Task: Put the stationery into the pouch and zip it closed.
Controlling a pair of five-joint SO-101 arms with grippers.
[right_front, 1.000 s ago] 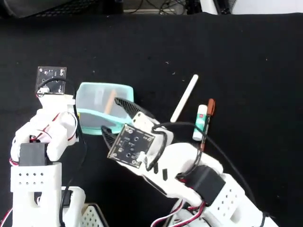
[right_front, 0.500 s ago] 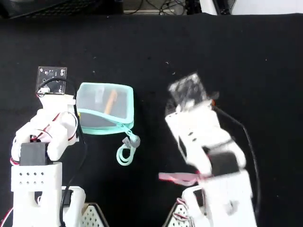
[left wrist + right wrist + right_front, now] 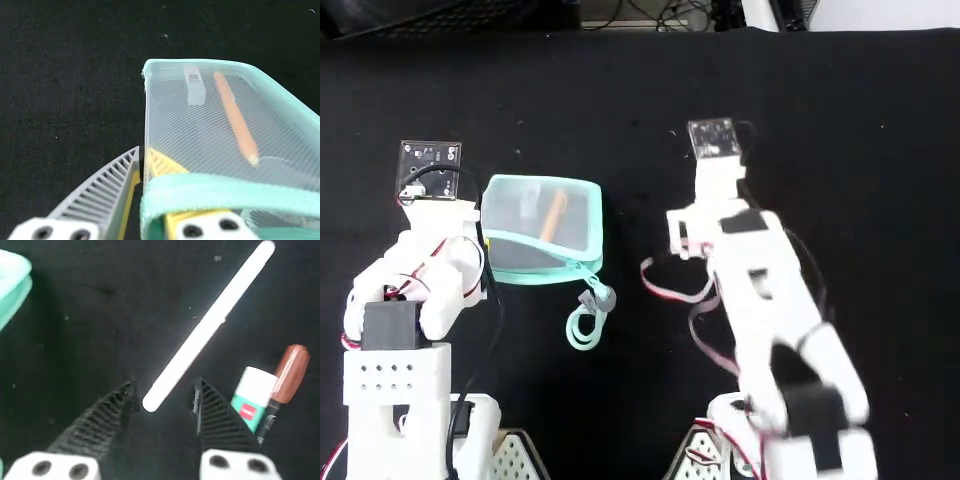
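Right gripper (image 3: 162, 390) has swung from the pouch (image 3: 515, 222) to the white stick (image 3: 210, 322), jaws apart astride its end, apparently ready to pick; left gripper (image 3: 141, 162) clamps the pouch wall.

black cloth (image 3: 840, 120) covers the whole table; a few pale lint specks (image 3: 672, 131) scattered on it; tangle of dark cables (image 3: 660, 12) past the far edge; white surface (image 3: 880, 12) at the far right corner; dark grey shape (image 3: 410, 12) at far left, cut off.
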